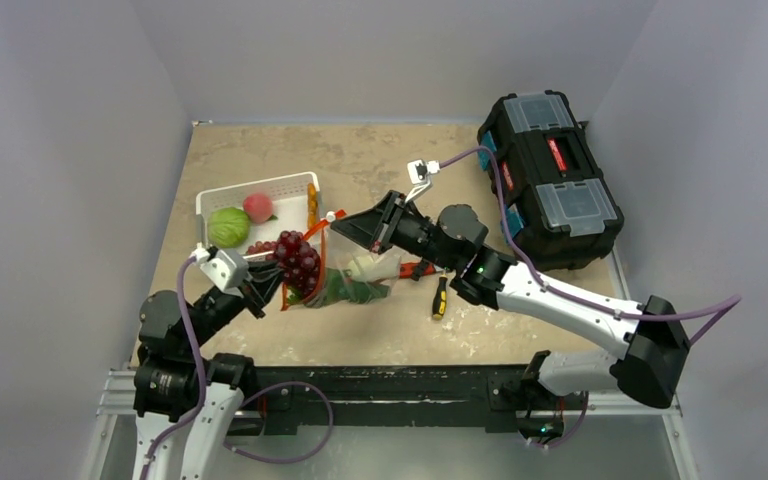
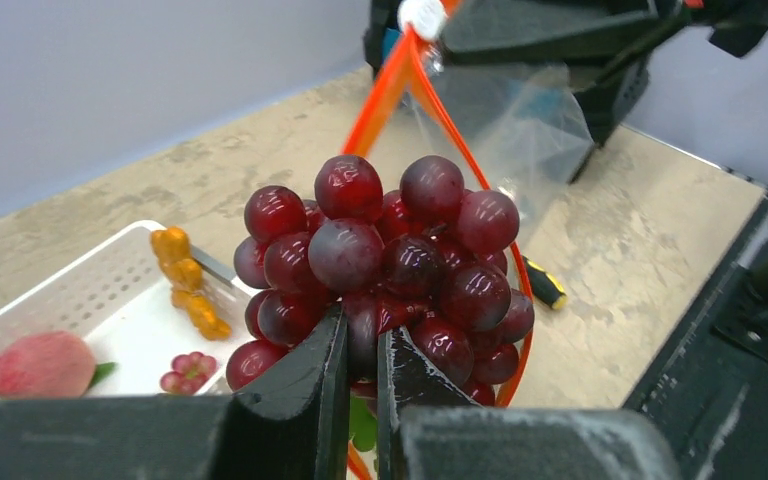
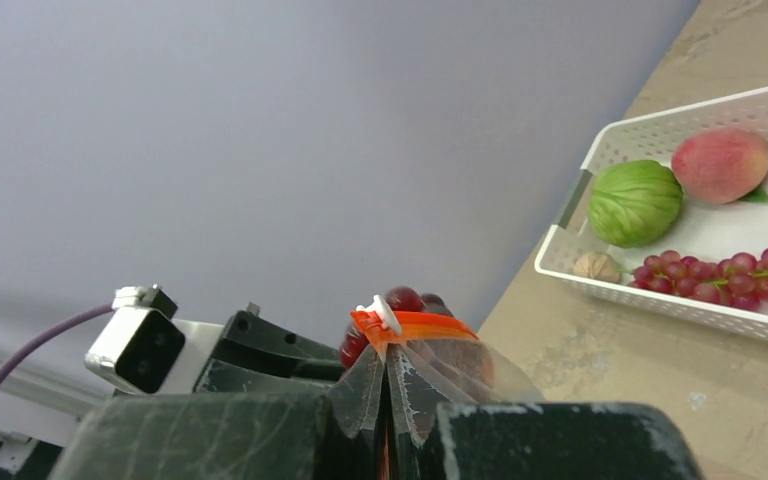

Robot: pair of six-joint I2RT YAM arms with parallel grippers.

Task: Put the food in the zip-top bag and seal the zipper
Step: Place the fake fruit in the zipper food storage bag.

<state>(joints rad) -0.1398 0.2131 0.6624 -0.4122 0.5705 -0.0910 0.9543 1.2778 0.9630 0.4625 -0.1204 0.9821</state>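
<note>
My left gripper (image 2: 362, 345) is shut on a bunch of dark red grapes (image 2: 390, 260) and holds it at the open mouth of the clear zip-top bag (image 2: 520, 120). The red-orange zipper (image 2: 392, 85) loops around the grapes. From above, the left gripper (image 1: 268, 280) and the grapes (image 1: 298, 262) are at the bag's left end. My right gripper (image 3: 390, 375) is shut on the bag's edge just below the zipper (image 3: 420, 325) and holds it up; from above it (image 1: 338, 226) is at the bag's upper corner. Leafy greens (image 1: 345, 291) lie inside the bag.
A white slatted basket (image 1: 290, 185) at back left holds a green cabbage (image 1: 228, 226), a pink peach (image 1: 257, 207), a small grape cluster (image 3: 720, 277) and an orange piece (image 2: 190, 285). A screwdriver (image 1: 440, 297) and a red-handled tool (image 1: 420, 268) lie mid-table. A black toolbox (image 1: 550, 180) stands at the right.
</note>
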